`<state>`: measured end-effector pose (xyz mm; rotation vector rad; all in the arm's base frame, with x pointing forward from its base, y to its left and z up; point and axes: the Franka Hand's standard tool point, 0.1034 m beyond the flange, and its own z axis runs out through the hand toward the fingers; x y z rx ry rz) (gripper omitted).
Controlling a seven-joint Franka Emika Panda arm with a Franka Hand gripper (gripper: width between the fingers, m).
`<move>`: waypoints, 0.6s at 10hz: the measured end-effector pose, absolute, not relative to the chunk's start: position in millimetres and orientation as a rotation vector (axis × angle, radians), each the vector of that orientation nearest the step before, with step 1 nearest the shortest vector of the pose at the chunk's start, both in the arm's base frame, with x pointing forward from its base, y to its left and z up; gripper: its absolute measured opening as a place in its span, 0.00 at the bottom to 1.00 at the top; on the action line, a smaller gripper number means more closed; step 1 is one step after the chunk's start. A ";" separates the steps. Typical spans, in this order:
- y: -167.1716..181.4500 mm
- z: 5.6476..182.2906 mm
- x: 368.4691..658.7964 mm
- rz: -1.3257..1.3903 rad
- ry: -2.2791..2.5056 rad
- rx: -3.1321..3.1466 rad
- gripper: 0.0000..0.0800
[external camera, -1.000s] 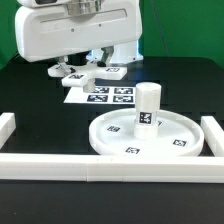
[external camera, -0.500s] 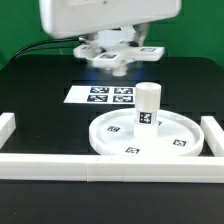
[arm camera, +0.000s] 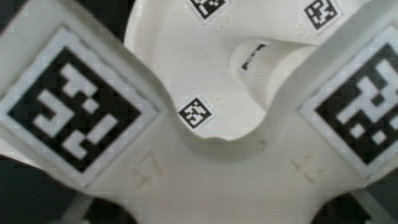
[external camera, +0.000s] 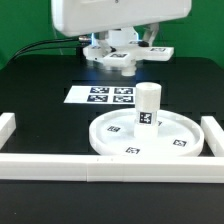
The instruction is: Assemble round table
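The large round rimmed disc lies on the black table near the front, with the short thick post standing upright in its middle. My gripper is at the back, above the table, shut on the small cross-shaped piece, which hangs level in the air behind the marker board. In the wrist view the cross-shaped piece fills the picture, with big tags on two arms. My fingers are partly hidden there. A white part with small tags shows beyond it.
The marker board lies flat between the gripper and the disc. White border rails run along the front, the exterior view's left and right. A green wall stands behind the table.
My gripper has carried the cross-shaped piece up and toward the exterior view's right, from beside the marker board's back left corner to above its back edge. The disc and post have not moved.
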<state>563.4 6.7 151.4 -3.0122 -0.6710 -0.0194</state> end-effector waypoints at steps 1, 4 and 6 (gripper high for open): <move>18.0 150.0 546.3 -0.015 -0.658 -3.015 0.56; 30.0 146.8 546.6 -0.062 -0.742 -3.004 0.56; 29.9 146.3 546.5 -0.061 -0.743 -3.003 0.56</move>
